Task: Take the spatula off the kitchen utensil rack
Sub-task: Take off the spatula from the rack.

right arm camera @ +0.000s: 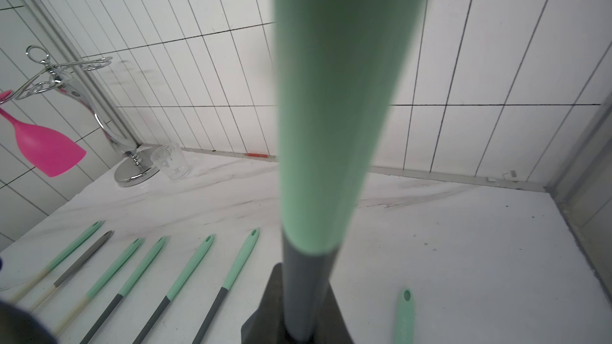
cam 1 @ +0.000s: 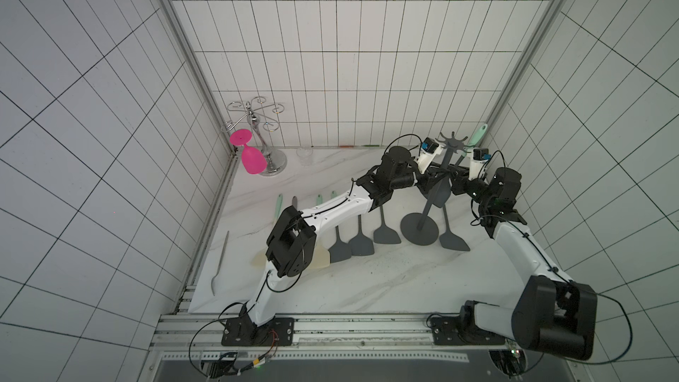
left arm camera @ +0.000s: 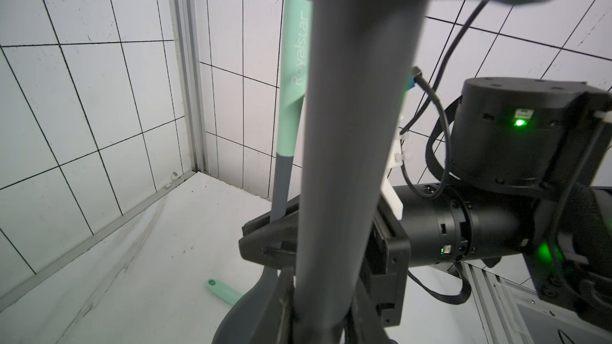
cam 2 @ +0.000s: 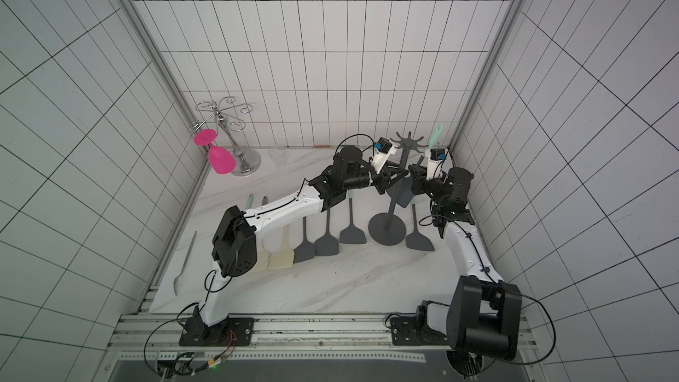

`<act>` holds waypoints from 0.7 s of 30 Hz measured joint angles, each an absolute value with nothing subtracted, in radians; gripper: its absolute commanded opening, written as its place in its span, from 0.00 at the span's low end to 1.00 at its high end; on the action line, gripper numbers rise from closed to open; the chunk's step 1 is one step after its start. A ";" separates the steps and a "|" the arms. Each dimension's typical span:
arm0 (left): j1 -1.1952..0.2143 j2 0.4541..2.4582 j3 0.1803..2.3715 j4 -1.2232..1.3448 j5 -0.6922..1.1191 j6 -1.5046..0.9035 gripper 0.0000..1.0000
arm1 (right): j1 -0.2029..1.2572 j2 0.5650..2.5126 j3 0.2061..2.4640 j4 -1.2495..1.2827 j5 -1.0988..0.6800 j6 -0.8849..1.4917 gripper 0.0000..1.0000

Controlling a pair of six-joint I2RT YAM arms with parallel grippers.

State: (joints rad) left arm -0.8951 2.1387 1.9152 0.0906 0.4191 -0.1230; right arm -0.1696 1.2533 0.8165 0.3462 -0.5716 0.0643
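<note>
The dark grey kitchen utensil rack (cam 1: 437, 189) stands at the back right in both top views, round base on the table and star of hooks (cam 2: 408, 141) on top. My left gripper (cam 1: 436, 175) is shut on its pole (left arm camera: 347, 127), with fingers (left arm camera: 285, 299) pressed on both sides. The spatula (cam 1: 479, 135) has a mint handle (right arm camera: 331, 110) and a grey blade (cam 2: 404, 192). It stands tilted beside the pole. My right gripper (right arm camera: 303, 325) is shut on its grey neck (left arm camera: 281, 186). I cannot tell if the handle's end is still on a hook.
Several more spatulas (cam 1: 385, 233) lie in a row on the marble table (cam 1: 367, 288); one (cam 1: 453, 240) lies right of the rack base. At the back left stand a chrome glass holder (cam 1: 257, 130) with a pink glass (cam 1: 252, 161) and a clear cup (cam 1: 304, 156). The right wall is close.
</note>
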 measured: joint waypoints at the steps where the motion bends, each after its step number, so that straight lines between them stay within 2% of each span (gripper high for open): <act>1: -0.897 2.139 1.915 0.090 0.416 -0.115 0.02 | -0.170 1.243 0.817 0.340 -0.548 0.068 0.00; 3: -0.901 2.139 1.915 0.089 0.411 -0.101 0.09 | -0.170 1.219 0.817 0.315 -0.500 0.078 0.00; 7: -0.910 2.136 1.913 0.075 0.408 -0.088 0.40 | -0.170 1.156 0.817 0.232 -0.370 0.094 0.00; 10: -0.921 2.126 1.885 0.044 0.410 -0.087 0.52 | -0.170 1.110 0.845 0.128 -0.260 0.106 0.00; 14: -0.930 2.112 1.824 0.024 0.403 -0.085 0.59 | -0.170 1.080 0.937 -0.005 -0.128 0.113 0.00; 21: -0.929 2.037 1.734 0.019 0.392 -0.086 0.62 | -0.170 0.988 1.055 -0.144 0.005 0.104 0.01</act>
State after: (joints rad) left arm -0.9287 2.0373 1.7340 0.0185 0.3920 -0.0856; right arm -0.1696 0.9882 1.0550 -0.1444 0.0048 0.1036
